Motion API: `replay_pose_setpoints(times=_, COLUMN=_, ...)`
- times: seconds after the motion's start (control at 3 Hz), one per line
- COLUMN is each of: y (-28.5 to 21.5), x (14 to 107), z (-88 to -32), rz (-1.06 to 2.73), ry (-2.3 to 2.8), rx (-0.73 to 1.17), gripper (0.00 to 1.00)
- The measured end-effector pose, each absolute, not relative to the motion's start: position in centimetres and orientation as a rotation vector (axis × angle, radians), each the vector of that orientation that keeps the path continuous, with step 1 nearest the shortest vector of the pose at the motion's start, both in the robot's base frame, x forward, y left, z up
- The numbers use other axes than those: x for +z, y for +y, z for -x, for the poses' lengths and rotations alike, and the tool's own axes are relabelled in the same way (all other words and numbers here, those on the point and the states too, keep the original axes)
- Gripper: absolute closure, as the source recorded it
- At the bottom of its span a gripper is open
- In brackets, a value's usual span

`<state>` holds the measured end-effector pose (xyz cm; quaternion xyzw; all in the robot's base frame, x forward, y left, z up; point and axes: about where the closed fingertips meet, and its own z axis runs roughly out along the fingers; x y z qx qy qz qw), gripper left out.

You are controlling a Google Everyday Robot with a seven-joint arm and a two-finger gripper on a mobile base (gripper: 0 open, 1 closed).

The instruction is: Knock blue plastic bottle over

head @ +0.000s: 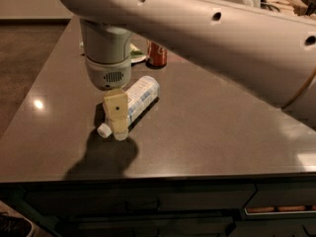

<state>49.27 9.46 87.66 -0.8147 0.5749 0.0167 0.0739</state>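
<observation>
Lying flat: the blue plastic bottle [141, 94] is on its side on the surface [212, 127], not upright.
Bottle orientation: set diagonally, with the white cap [103, 130] toward the near left and the base toward the far right.
Bottle label: white and blue, facing up along the visible side.
Claw location: the claw [118, 125] hangs straight down from the wrist housing [107, 48], at the neck end of the bottle, just right of the cap.
Claw relation to bottle: its beige body covers the bottle's neck from this view; its tip is a little above the surface; contact with the bottle appears likely but cannot be confirmed.
Claw state: cannot tell whether it is apart or together; only one beige block shows.
Arm: a large pale arm [207, 28] crosses the upper frame from the right to the wrist.
Red soda can [157, 56]: upright, beyond the bottle's base, apart from it.
Other item: a green-and-white object [135, 53] just left of the can, partly hidden by the wrist.
Shadow [101, 157]: a dark patch on the surface in front of the claw.
Surface: dark grey, glossy.
</observation>
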Motion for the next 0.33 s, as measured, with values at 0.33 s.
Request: replay_pose_setpoints(times=0.33, y=9.46, x=87.66, z=-49.27, rz=2.446, ry=1.726, rx=0.050, gripper=0.00)
